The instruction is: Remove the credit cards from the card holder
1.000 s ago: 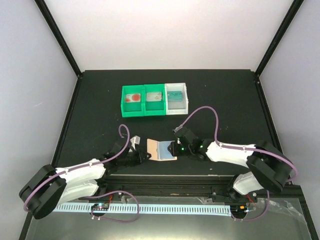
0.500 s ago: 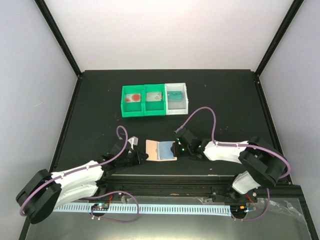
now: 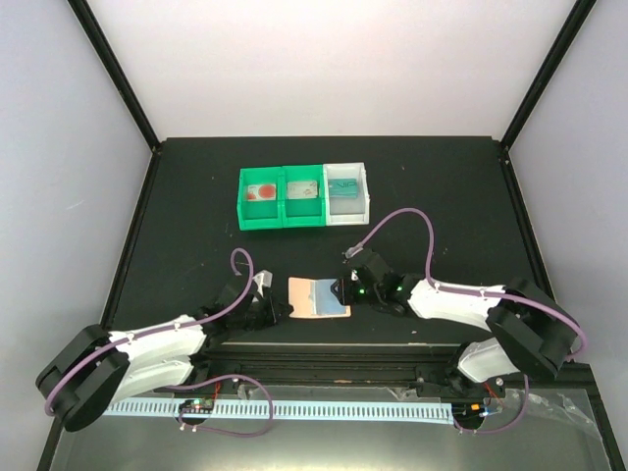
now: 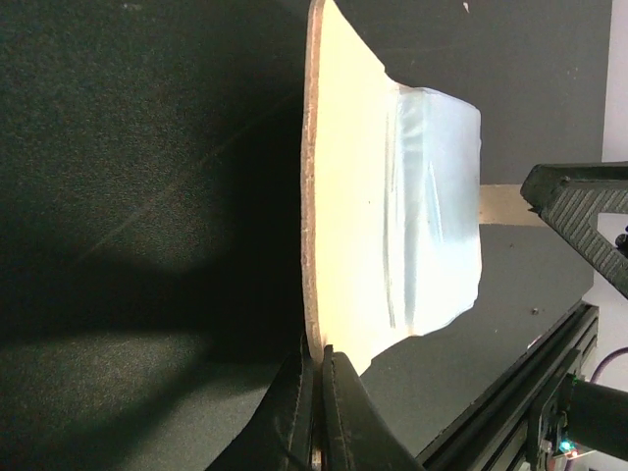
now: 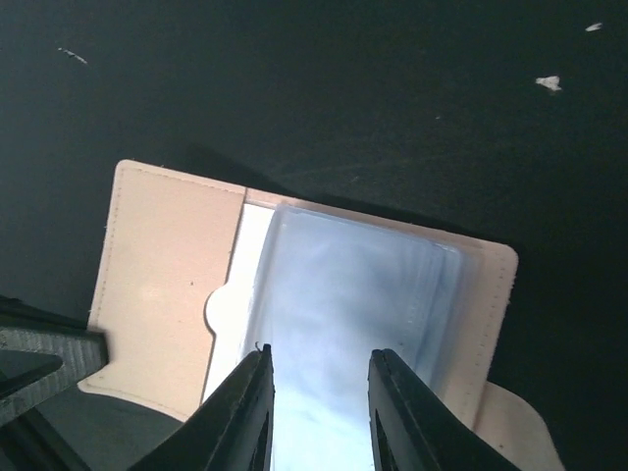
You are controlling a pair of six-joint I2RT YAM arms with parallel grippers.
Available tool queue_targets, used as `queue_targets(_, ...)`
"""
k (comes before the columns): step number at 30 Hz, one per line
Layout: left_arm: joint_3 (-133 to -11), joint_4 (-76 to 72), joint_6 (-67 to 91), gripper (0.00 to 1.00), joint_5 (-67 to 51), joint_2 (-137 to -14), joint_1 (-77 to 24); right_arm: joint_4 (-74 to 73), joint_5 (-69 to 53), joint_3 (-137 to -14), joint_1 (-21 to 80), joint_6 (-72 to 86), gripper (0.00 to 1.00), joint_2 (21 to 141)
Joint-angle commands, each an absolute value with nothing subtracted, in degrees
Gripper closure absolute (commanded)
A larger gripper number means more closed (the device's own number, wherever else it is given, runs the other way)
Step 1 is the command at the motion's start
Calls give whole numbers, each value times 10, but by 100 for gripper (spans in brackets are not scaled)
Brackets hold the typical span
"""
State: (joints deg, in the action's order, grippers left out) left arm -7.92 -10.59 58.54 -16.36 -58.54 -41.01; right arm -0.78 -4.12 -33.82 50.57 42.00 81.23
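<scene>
The tan card holder (image 3: 306, 297) lies open on the black mat, its blue-grey inner panel (image 3: 332, 296) to the right. My left gripper (image 3: 280, 309) is shut on the holder's left edge; in the left wrist view the jaws (image 4: 316, 358) pinch the thin tan flap (image 4: 343, 147). My right gripper (image 3: 343, 291) is open, its fingers (image 5: 253, 402) apart just above the blue-grey panel (image 5: 353, 285). A white strip (image 5: 247, 255) shows beside the panel. Three credit cards lie in the bins: white with red (image 3: 261, 191), grey (image 3: 303, 190), teal (image 3: 343, 186).
A green two-compartment bin (image 3: 283, 218) and a white bin (image 3: 365, 196) stand side by side at the back of the mat. The black frame rail (image 3: 324, 348) runs along the near edge, close in front of the holder. White specks (image 5: 548, 82) dot the mat.
The card holder has shifted slightly and now lies squarer. The left gripper drew back a little and came in again at the holder's edge; the right gripper barely moved.
</scene>
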Motion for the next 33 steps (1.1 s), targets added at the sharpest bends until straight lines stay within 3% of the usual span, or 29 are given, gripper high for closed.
queue_targets(1, -71, -146, 610, 98, -167, -594, -414, 16, -60, -328, 503, 443, 73, 815)
queue_targets(33, -69, -142, 613, 98, -146, -594, -419, 51, -89, -330, 503, 473, 69, 880)
